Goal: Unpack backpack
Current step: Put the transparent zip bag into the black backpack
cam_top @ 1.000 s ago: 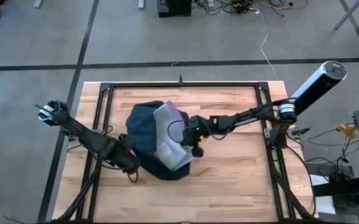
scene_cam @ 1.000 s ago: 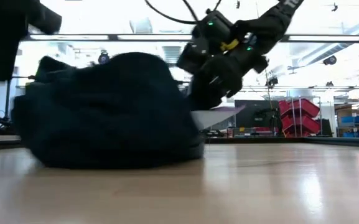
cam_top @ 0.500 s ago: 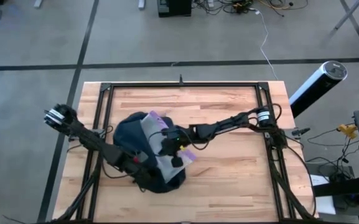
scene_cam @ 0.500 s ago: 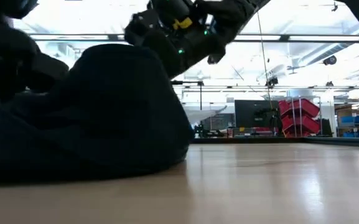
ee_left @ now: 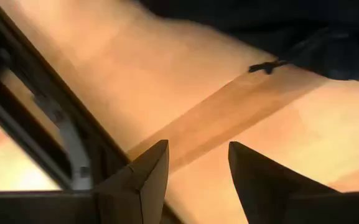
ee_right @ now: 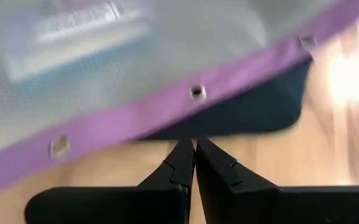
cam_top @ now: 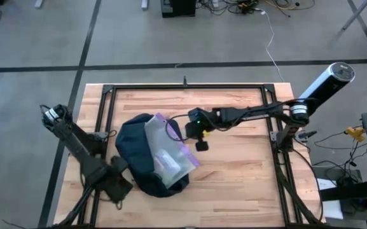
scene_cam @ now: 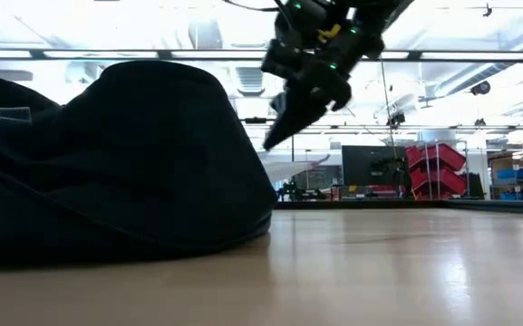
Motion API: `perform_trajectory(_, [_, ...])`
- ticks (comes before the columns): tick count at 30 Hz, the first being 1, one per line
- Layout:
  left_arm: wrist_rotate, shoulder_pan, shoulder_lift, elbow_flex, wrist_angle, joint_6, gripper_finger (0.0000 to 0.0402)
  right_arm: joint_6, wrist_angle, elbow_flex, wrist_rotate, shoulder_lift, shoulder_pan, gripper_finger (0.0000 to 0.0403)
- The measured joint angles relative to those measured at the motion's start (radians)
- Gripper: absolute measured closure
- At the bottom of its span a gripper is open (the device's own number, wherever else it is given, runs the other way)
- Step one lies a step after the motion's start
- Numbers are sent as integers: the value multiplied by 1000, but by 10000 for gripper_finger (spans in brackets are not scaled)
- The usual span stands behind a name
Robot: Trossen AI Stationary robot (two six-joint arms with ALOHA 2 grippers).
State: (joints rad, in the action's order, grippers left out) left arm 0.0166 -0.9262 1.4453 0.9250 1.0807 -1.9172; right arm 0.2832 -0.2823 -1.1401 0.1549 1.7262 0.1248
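1. The whole table (cam_top: 234,172) and both arms are seen from straight above.
2. The tabletop is viewed level from its surface, close to the backpack (scene_cam: 107,163), facing the room behind.
3. Each wrist view is taken close above the wood, showing the backpack's edge.

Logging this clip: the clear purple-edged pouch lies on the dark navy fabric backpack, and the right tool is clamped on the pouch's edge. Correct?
Not quite. The right tool is shut on nothing, clear of the clear purple-edged pouch, as the right wrist view shows. The pouch does lie on the dark navy fabric backpack.

Right gripper (scene_cam: 275,136) above table, apparently beside backpack (scene_cam: 125,163).
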Motion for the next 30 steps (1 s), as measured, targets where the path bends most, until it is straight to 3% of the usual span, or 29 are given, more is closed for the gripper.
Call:
perform_trajectory(6, [52, 34, 72, -196, -382, 67, 245, -88, 179, 107, 27, 7, -44, 403])
perform_trajectory(10, [42, 95, 112, -223, -442, 191, 244, -151, 302, 144, 29, 29, -72, 403])
perform_trajectory(14, [53, 189, 124, -200, -436, 335, 244, -198, 339, 127, 27, 78, -91, 403])
perform_trajectory(22, [200, 443, 156, -138, -569, 704, 245, -208, 315, 53, 23, 185, -141, 403])
perform_trajectory(24, [246, 488, 179, -84, -574, 803, 245, -208, 303, 32, 23, 195, -154, 403])
perform_trajectory(30, [228, 532, 214, 134, -442, 1030, 245, -203, 286, -7, 28, 157, -174, 403])
